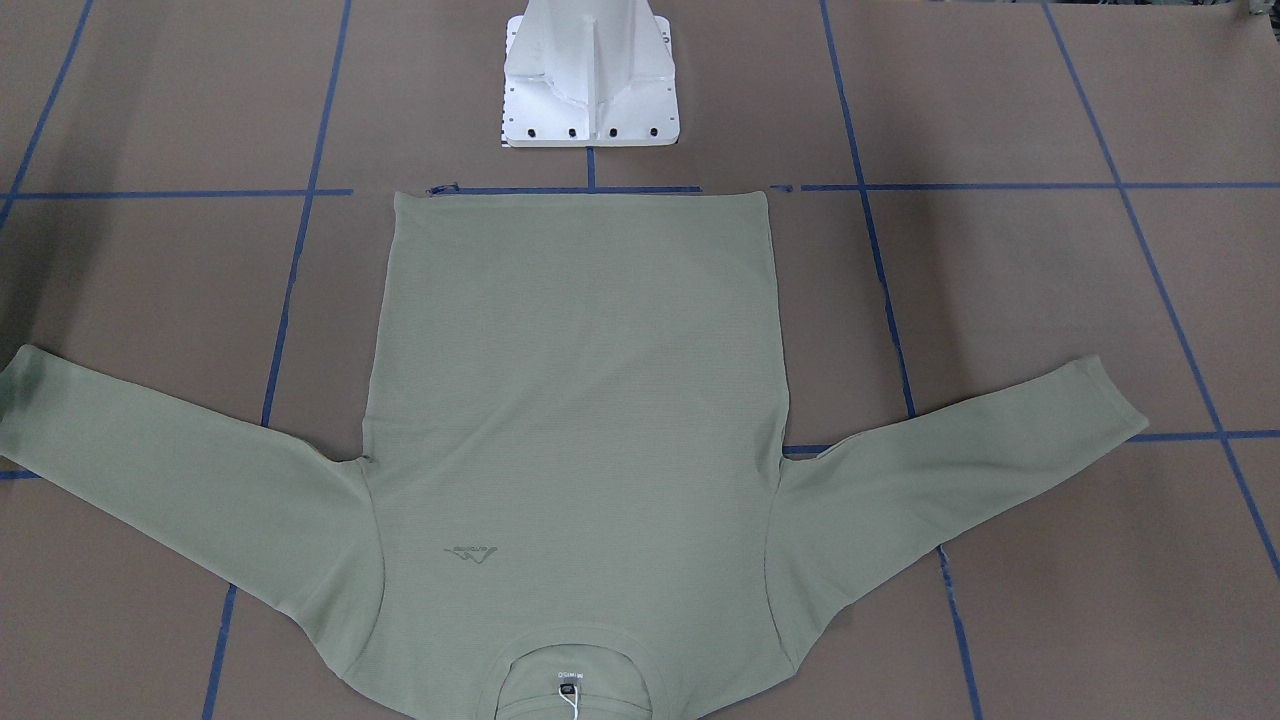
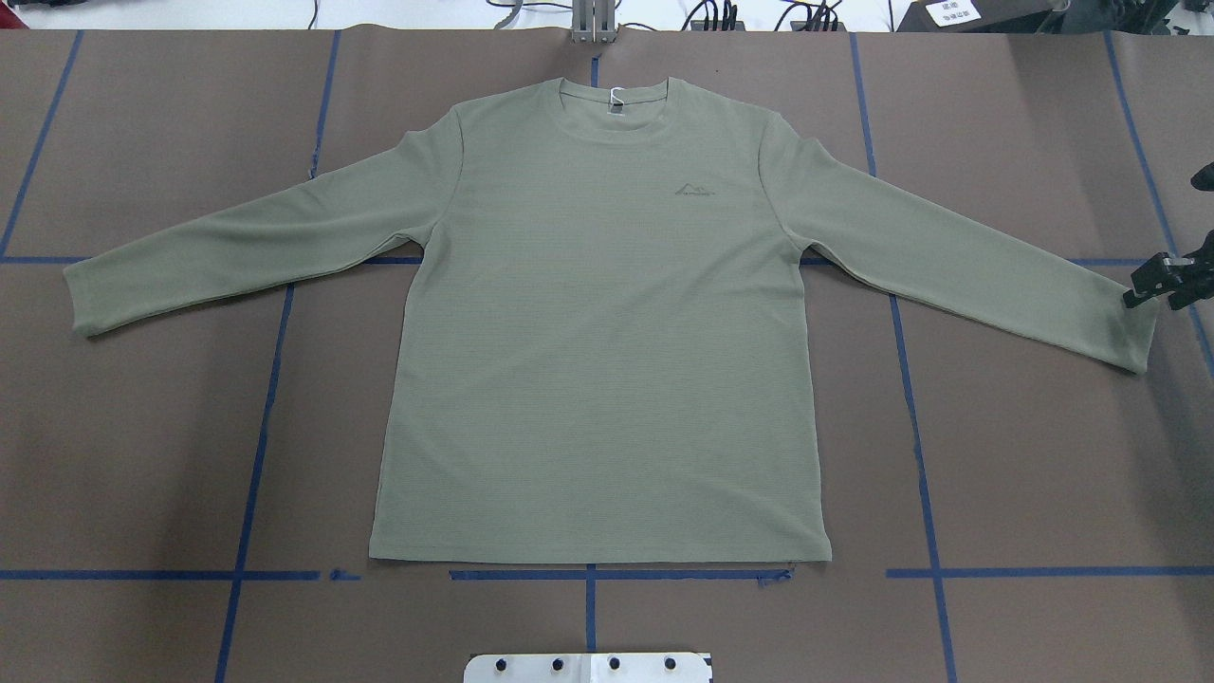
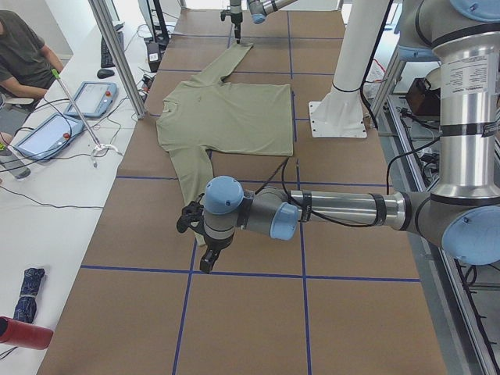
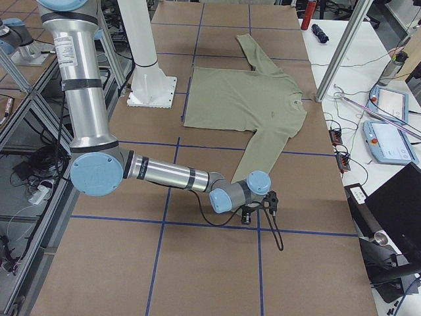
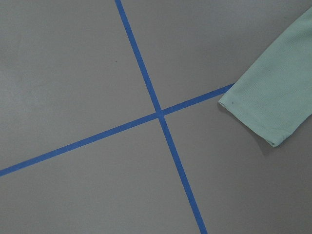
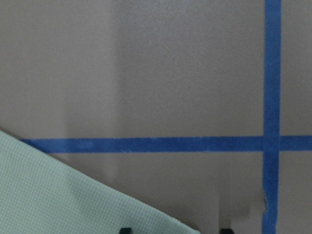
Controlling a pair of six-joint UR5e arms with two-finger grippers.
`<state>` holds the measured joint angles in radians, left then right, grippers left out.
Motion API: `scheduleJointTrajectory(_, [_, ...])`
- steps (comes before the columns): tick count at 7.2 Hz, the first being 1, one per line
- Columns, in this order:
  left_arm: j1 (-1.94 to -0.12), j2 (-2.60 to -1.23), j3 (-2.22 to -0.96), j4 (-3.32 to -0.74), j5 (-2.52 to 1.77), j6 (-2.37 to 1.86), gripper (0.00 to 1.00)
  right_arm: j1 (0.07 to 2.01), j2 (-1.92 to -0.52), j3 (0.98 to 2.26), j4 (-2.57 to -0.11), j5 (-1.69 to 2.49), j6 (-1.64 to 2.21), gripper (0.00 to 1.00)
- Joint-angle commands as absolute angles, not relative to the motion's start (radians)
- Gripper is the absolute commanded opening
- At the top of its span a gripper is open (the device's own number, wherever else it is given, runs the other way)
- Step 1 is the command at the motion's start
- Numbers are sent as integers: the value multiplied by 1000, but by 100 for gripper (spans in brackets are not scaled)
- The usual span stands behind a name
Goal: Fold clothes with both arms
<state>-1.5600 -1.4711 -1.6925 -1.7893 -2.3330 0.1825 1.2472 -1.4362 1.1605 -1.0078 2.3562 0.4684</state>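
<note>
Straight out from the white pedestal base [image 1: 590, 90], the sage-green shirt [image 2: 597, 332] lay flat and face up on the brown surface [image 2: 1043, 455]. Its hem [image 2: 597, 556] was the edge nearest the pedestal, square across in front of it, with a line of blue tape [image 2: 531, 574] between the two. Its round ribbed collar [image 2: 615, 87], with the white hang tag [image 2: 615, 99] inside the neck opening, pointed directly away from the pedestal. The body's long axis therefore ran from the pedestal toward the surface's far edge. Both sleeves spread wide across that axis, each slanting back toward the pedestal's side as it went outward. The small chest logo [image 2: 695, 187] sat on the robot's right of that axis.

Well out to the pedestal's right, the right arm [image 4: 164, 176] reached low along the surface, and the right gripper [image 2: 1152, 285] hung at the far corner of the right sleeve's cuff [image 2: 1133, 334]. Its jaws stood apart: in the wrist view one black tip [image 6: 125, 230] showed over the knit and the other [image 6: 224, 230] over bare surface.

Well out to the pedestal's left, the left arm [image 3: 344, 209] was stretched out, and the left gripper [image 3: 206, 262] hung well above the surface at the end of the left sleeve [image 2: 247, 247]. Its wrist view showed that sleeve's cuff [image 5: 265, 114] beside a tape crossing, but none of the jaws. They were fully open.
</note>
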Motion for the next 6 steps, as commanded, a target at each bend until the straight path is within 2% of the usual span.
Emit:
scheduleJointTrajectory(1, [-1560,-1471,-1692,-1790,-2333,183,100,1247,-1434,1158,-1006,2356,489,0])
scheduleJointTrajectory(4, [-1560,-1470,-1692,-1789,-2333,183,100,1249,-1437,1186,-1002,2362,480,0])
scheduleJointTrajectory(5, [-1560,-1470,-1690,-1789,-2333,181,100,1250,-1445,1218,-1002,2370,482,0])
scheduleJointTrajectory(6, [-1560,-1471,-1692,-1789,-2333,181,100,1253,-1454,1303,-1014,2387,491,0])
